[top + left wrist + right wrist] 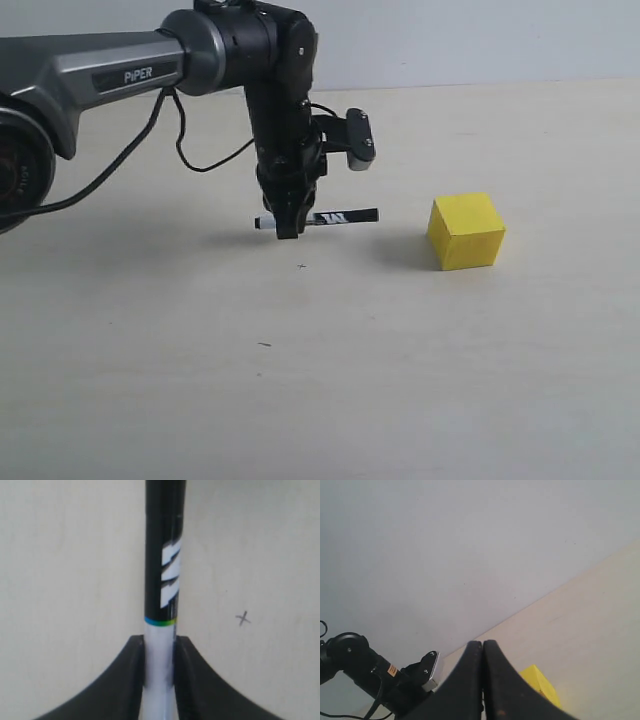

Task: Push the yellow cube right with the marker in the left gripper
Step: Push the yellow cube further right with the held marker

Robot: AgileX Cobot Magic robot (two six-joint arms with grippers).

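Left gripper (pixel 290 226): fingers (pixel 131 680) clenched on the white barrel of the marker (pixel 335 217). The marker lies level, just above the desk (pixel 300 390), with its black end pointing right.

Cube (pixel 466 232): stands on the desk to the right of the marker. It is apart from the black end, with bare desk between them, so no contact is made yet.

Right gripper (pixel 483 647): fingers pressed together with nothing between them, raised clear of the work.

Assessment: the step in hand is the approach to the cube's left face.

Recommendations:
- Travel straight right, keeping the marker level and low.
- Meet the left face near its middle; an off-centre touch would likely turn the cube rather than slide it.
- The push runs along the marker's length, so the barrel may slip back through the fingers. A firm hold and slow advance are advised.
- Keep the fingers themselves off the desk.
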